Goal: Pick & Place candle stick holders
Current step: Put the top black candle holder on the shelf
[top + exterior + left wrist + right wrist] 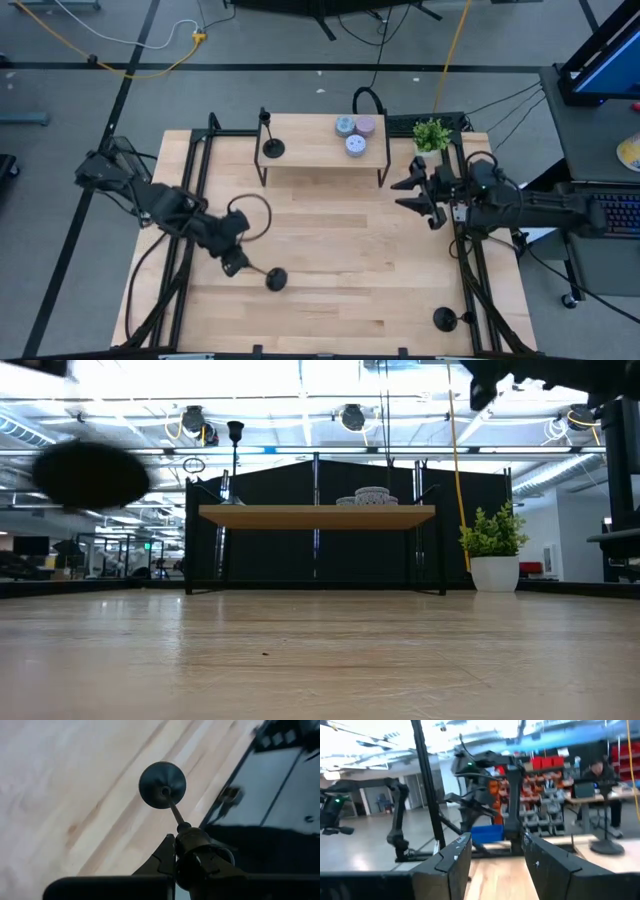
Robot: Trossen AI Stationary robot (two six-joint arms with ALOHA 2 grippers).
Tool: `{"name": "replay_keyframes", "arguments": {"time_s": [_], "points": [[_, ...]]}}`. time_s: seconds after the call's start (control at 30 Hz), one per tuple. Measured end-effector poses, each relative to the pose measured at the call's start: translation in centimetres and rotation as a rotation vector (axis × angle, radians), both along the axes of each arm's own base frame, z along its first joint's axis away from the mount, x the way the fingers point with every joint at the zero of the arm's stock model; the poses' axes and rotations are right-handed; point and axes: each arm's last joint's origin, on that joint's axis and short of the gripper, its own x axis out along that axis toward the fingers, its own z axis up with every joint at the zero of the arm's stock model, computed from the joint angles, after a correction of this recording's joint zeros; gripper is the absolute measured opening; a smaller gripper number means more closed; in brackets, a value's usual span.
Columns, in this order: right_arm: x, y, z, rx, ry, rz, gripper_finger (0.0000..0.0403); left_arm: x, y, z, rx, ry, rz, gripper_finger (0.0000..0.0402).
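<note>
Three black candle stick holders show. One stands on its disc base on the left end of the raised wooden shelf [325, 145], with that base [272, 149] flat on the top. Another [445, 320] stands on the table near the front right corner. My left gripper [236, 262] is shut on the third [274, 279] over the table's front left part. In the low view its disc [90, 472] hangs well above the tabletop. My right gripper [415, 195] is open and empty at the table's right side, right of the shelf. My left gripper pinches the holder's cup end [186, 831] between its two fingers, and the fingers hide only part of the cup itself. The thin stem [175, 812] runs straight out past the fingertips to the disc base [162, 785]. The holder is tipped over sideways and lifted clear of the table.
Three short round pucks [356, 135] sit on the shelf's right half. A small potted plant [430, 136] stands at the table's far right corner. Black frame rails [195, 180] run along both table sides. A person sits at a desk [600, 772] in the room beyond.
</note>
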Motion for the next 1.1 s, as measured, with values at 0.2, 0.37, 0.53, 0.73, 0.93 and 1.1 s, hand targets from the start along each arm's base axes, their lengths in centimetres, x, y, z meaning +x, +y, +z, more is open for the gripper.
{"name": "replay_keyframes", "arguments": {"time_s": [0.2, 0.37, 0.53, 0.73, 0.93, 1.1], "points": [[1.7, 1.4, 0.3, -0.047, -0.057, -0.017, 0.0171, 1.2, 1.9, 2.6, 0.039, -0.111, 0.013, 0.0015], [4.1, 2.6, 0.7, -0.095, -0.006, -0.056, 0.0171, 2.9, 2.9, 3.9, 0.055, -0.143, -0.006, 0.0015], [7.1, 3.4, 1.7, -0.102, 0.097, -0.094, 0.0171, 5.0, 3.2, 4.9, 0.081, -0.161, -0.052, 0.0015], [10.5, 3.7, 3.1, -0.076, 0.279, -0.091, 0.0171, 7.1, 3.5, 5.7, 0.122, -0.136, -0.100, 0.0015], [13.6, 4.1, 4.4, -0.054, 0.409, -0.079, 0.0171, 9.2, 3.7, 6.4, 0.174, -0.157, -0.140, 0.0015], [15.5, 5.1, 4.8, -0.094, 0.494, -0.029, 0.0178, 10.4, 4.0, 7.3, 0.213, -0.196, -0.147, 0.0015]]}}
